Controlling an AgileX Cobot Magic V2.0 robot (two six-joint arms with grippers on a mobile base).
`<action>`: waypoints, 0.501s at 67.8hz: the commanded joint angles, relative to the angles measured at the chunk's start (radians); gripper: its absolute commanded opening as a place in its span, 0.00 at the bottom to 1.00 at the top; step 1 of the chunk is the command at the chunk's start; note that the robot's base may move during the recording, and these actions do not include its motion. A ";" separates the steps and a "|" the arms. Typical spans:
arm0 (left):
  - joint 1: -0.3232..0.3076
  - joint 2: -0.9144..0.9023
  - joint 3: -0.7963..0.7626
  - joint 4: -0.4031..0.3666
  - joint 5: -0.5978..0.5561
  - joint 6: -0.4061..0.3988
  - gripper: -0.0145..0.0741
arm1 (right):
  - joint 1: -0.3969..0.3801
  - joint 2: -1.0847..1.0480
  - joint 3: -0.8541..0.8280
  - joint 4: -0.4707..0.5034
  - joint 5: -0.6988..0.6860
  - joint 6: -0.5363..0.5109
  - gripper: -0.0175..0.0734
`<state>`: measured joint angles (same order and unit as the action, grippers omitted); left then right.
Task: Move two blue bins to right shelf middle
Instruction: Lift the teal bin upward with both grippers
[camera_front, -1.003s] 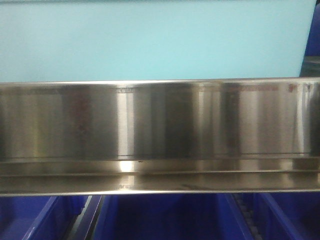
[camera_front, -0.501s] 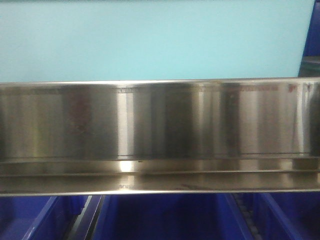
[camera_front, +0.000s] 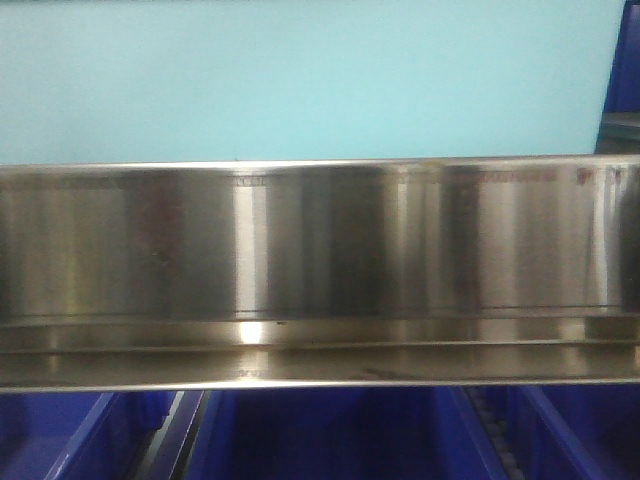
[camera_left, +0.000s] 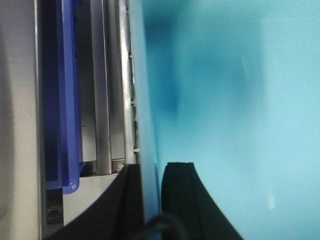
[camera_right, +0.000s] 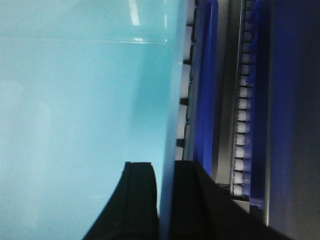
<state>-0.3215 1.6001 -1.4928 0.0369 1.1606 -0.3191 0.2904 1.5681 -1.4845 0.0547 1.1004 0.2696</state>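
Note:
A light blue bin (camera_front: 300, 80) fills the top of the front view, sitting just above a steel shelf rail (camera_front: 320, 260). In the left wrist view, my left gripper (camera_left: 151, 172) is shut on the thin side wall of this light blue bin (camera_left: 225, 100), one black finger on each side. In the right wrist view, my right gripper (camera_right: 165, 170) clamps the opposite wall of the light blue bin (camera_right: 75, 100) the same way. Whether a second bin is nested in it cannot be told.
Dark blue bins (camera_front: 330, 435) stand on the level under the steel rail, with a roller track (camera_front: 490, 430) between them. The left wrist view shows a dark blue bin rim (camera_left: 67, 100) and steel rails beside the held bin. White rollers (camera_right: 243, 115) and a dark blue bin (camera_right: 207, 75) show at the right.

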 joint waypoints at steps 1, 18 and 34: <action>-0.014 -0.027 -0.007 0.019 0.002 0.005 0.04 | -0.003 -0.007 -0.016 -0.042 -0.001 -0.010 0.01; -0.014 -0.033 -0.117 0.019 0.039 0.005 0.04 | 0.000 -0.011 -0.080 -0.042 0.006 -0.029 0.01; -0.014 -0.034 -0.253 0.019 0.060 0.005 0.04 | 0.000 -0.026 -0.173 -0.055 0.005 -0.029 0.01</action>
<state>-0.3286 1.5936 -1.6882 0.0806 1.2363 -0.3245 0.2910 1.5640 -1.6208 0.0314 1.1180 0.2600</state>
